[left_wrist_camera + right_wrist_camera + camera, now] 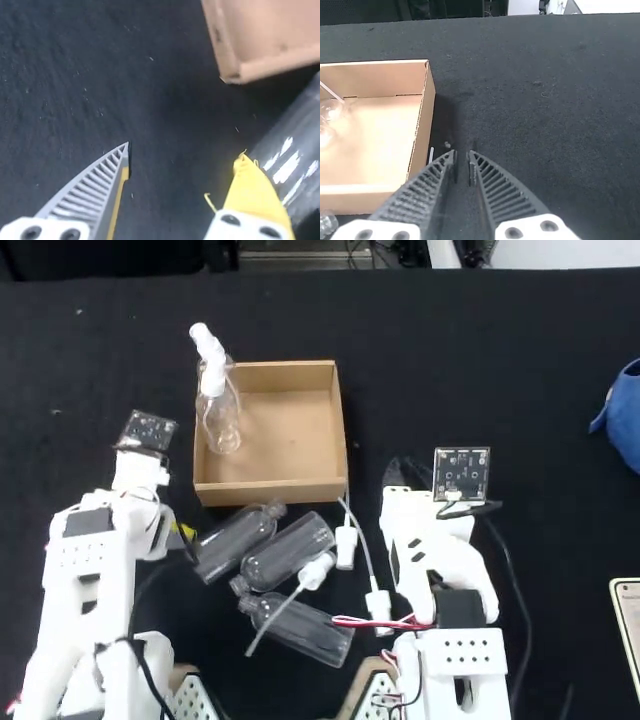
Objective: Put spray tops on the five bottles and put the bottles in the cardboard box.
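In box (270,490), two clear sprayer-topped bottles; L jaws spread, R jaws closed, empty.

Black table (500,360), cardboard box (270,490), three bottles (285,552) lying, loose spray tops (345,540)

Robotics lab: bench-mounted arms (440,550) on black-covered table (520,370).
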